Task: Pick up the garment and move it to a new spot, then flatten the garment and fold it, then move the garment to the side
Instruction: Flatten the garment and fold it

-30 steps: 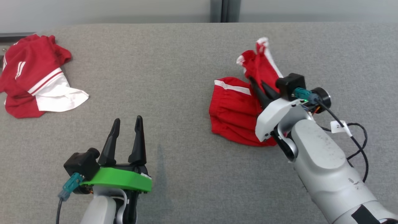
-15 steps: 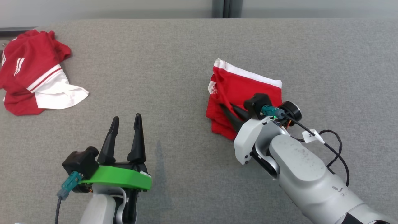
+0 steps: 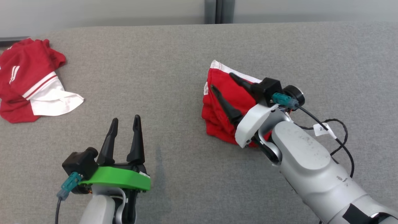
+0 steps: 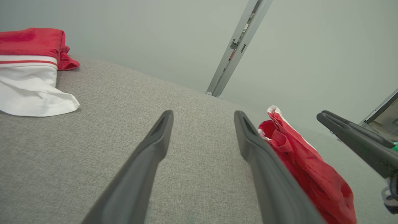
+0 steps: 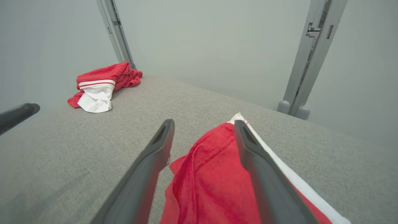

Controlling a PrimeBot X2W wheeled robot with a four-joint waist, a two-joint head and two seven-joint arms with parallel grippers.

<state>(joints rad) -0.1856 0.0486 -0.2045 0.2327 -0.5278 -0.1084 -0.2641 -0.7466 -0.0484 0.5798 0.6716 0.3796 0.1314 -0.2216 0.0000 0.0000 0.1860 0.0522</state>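
Observation:
The garment (image 3: 217, 105) is a pair of red shorts with white trim, lying folded in a compact bundle on the grey cloth table (image 3: 155, 56), right of centre. My right gripper (image 3: 222, 80) stands open just above it, with its fingers spread over the red cloth and nothing pinched between them. In the right wrist view the garment (image 5: 211, 177) lies under and between the open fingers (image 5: 204, 121). My left gripper (image 3: 126, 118) is open and empty at the lower left, well clear of the cloth. The left wrist view shows the garment (image 4: 307, 174) to the right of my left gripper (image 4: 203, 112).
A second red and white garment (image 3: 28, 84) lies crumpled at the table's far left corner; the right wrist view has this heap (image 5: 99, 84) too. A black cable with a tag (image 3: 339, 137) hangs beside my right arm. A wall and metal posts stand behind the table.
My right gripper carried the raised half of the garment over onto the rest, then opened and let it go. The left arm has stayed put. The camera has shifted slightly.

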